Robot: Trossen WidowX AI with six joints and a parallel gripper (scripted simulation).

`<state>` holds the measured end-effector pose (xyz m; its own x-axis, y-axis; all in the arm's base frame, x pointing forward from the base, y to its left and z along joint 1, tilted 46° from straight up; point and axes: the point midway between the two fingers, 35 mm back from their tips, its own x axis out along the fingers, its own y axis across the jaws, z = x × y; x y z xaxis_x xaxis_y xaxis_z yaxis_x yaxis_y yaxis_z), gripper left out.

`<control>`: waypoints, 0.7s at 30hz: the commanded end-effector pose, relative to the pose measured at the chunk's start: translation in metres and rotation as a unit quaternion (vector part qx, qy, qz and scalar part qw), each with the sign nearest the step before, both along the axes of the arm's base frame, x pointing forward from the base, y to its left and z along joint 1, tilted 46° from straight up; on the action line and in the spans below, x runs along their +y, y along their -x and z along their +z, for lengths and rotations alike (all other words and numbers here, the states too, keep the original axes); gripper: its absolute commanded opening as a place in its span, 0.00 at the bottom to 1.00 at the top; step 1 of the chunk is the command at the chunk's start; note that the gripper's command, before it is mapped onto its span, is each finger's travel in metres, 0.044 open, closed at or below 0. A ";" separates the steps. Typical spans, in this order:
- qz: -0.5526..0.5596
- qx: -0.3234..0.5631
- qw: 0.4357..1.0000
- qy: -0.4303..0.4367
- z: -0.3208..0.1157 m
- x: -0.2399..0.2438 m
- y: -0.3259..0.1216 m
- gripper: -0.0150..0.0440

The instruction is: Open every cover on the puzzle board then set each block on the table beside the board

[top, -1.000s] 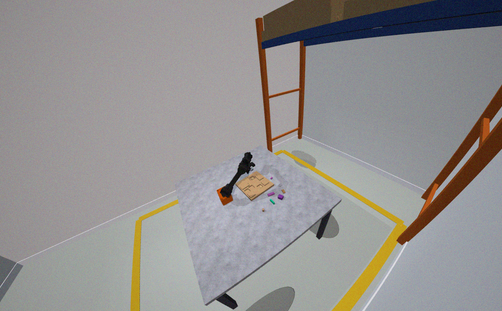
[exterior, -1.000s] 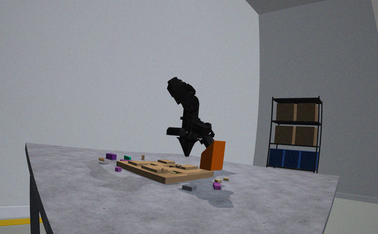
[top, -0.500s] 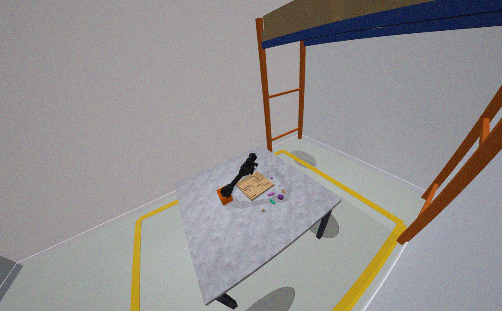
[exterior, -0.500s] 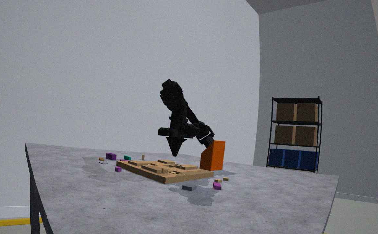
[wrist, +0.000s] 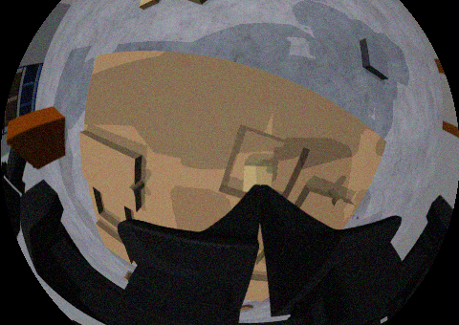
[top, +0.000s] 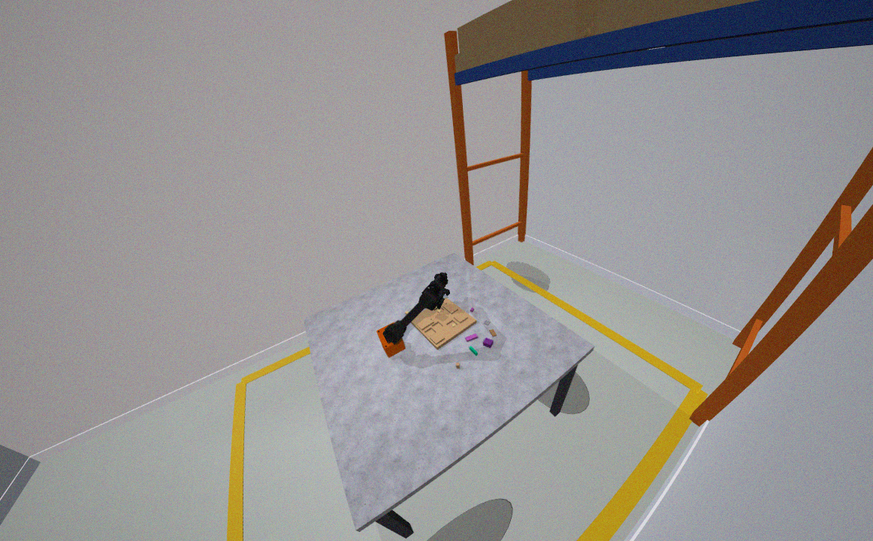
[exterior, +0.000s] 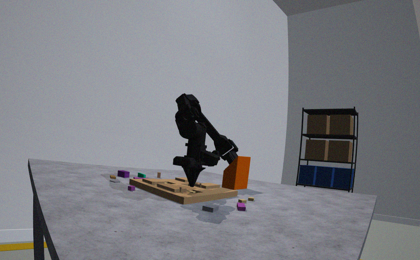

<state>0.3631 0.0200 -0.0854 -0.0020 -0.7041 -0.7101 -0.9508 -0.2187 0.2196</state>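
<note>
Mottled grey tabletop [top: 385,430] [exterior: 124,226] [wrist: 234,10] bears the puzzle board [top: 456,333] [exterior: 206,196] [wrist: 191,100]; the gripper [top: 439,307] [exterior: 192,186] [wrist: 259,191], pressed together and empty, should push sideways without bearing down.

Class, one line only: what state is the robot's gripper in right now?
Gripper: closed, holding nothing, fingertips together at the puzzle board.

The arm [top: 415,315] [exterior: 210,127] is dull black all over, with chunky, rounded joints and straight, slim links between them. A small pale strip marks its lower part. The gripper [exterior: 192,186] [wrist: 259,191] is black too, its two fingers broad and wedge-shaped, tapering to points.
</note>
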 end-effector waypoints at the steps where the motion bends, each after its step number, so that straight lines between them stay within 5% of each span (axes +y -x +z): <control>1: 0.003 0.004 1.000 0.003 -0.004 -0.004 0.001 0.25; 21: 0.003 0.004 1.000 0.003 -0.011 -0.012 0.001 0.25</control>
<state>0.3630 0.0100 -0.0955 -0.0017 -0.7054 -0.7088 -0.9497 -0.2208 0.2220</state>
